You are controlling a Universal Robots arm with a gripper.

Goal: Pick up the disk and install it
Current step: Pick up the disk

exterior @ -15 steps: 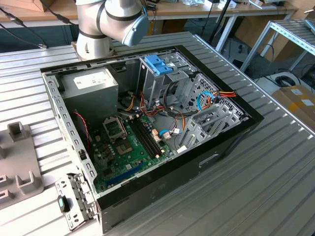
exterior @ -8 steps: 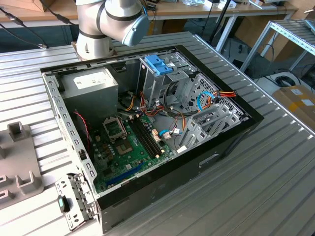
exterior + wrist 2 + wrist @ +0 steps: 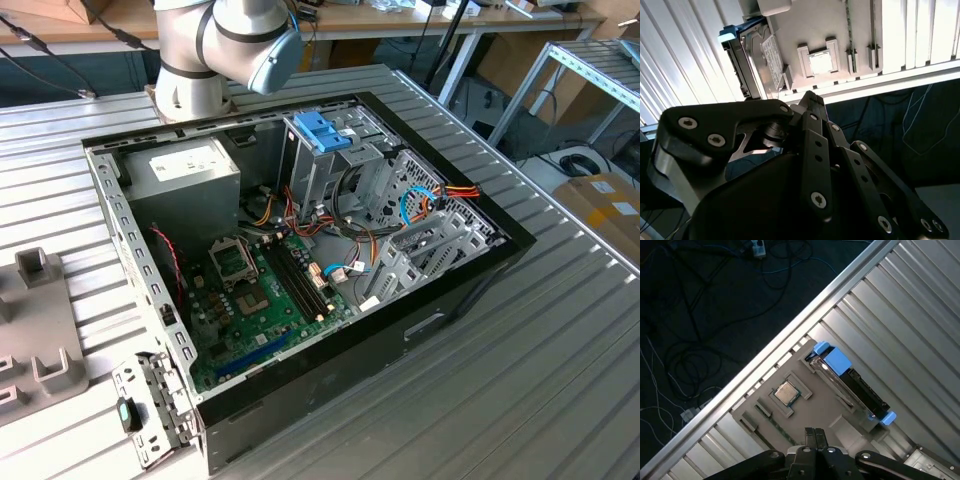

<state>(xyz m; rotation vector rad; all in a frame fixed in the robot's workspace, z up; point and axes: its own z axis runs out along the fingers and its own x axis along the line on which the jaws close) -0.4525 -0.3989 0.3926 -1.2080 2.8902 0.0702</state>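
Tool is held above the grey holder plate, drawn fully narrow with nothing gripped. The disk is stood on edge in that plate, close beside the tabletop edge.

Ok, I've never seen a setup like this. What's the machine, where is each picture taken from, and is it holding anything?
It is one robot arm on a ribbed metal table. The exterior view looks from off the arm at an open computer case. Both wrist views come from cameras riding on the arm, looking past its end effector at a grey holder plate. The disk, with its blue frame, stands on edge in that plate near a processor chip. The end effector is shut and holds nothing.
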